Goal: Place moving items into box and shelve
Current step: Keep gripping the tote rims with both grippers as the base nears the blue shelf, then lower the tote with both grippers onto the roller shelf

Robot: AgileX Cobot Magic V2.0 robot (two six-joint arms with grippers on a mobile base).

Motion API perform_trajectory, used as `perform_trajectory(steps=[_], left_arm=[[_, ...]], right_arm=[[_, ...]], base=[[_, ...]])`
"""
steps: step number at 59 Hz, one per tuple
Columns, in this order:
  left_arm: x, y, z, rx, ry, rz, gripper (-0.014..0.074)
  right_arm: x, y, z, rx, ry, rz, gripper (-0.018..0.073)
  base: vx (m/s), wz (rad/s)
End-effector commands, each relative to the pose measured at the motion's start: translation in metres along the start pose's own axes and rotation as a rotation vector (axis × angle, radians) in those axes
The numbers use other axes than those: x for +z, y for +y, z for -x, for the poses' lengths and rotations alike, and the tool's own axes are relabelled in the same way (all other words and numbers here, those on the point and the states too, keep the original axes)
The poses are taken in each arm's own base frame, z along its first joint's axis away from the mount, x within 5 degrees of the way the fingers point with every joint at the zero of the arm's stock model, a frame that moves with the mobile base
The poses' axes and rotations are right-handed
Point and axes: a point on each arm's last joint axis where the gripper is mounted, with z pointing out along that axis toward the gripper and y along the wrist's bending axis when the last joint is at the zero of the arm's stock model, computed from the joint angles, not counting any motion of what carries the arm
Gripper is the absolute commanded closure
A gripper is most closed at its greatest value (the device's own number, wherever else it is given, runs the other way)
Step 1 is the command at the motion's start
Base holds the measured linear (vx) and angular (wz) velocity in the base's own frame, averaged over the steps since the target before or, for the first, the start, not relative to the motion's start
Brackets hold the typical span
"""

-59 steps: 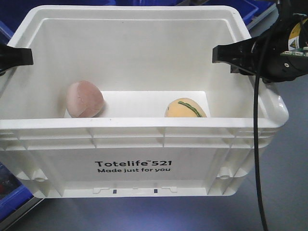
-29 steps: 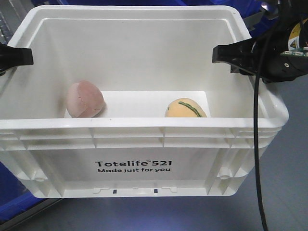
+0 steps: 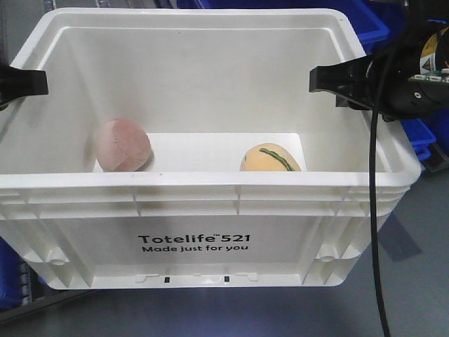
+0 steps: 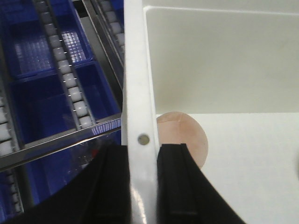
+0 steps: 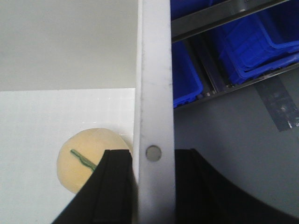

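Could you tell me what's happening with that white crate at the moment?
Both arms are holding the crate by its side walls: the left pincer straddles one rim, the right pincer the other. The pink ball and yellow ball already sit inside. Blue bins on a roller rack lie beyond it, so shelving seems to be under way.

The crate's (image 3: 210, 196) front wall hides the underside of the pink ball (image 3: 123, 144) and most of the yellow ball (image 3: 270, 159). Both arms run off the picture's side edges.
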Motion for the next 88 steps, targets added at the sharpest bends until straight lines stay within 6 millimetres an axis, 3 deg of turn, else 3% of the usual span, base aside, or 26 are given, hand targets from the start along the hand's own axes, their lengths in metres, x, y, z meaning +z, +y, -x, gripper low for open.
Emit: perform_trajectory(steps=[1, 57, 88], left_arm=[[-0.0185, 0.0059, 0.0211, 0.062, -0.175, 0.025, 0.0619], [-0.0185, 0.0059, 0.0211, 0.062, -0.175, 0.025, 0.0619], [-0.0185, 0.0059, 0.0211, 0.062, -0.175, 0.025, 0.0619]], right_arm=[[-0.0234, -0.0135, 0.0187, -0.045, -0.177, -0.050, 0.0474], [-0.0234, -0.0135, 0.0187, -0.045, -0.177, -0.050, 0.0474], [-0.0234, -0.0135, 0.0187, -0.045, -0.177, -0.050, 0.0474]], base=[[0.05, 0.43], [0.09, 0.42], [0.15, 0.15]])
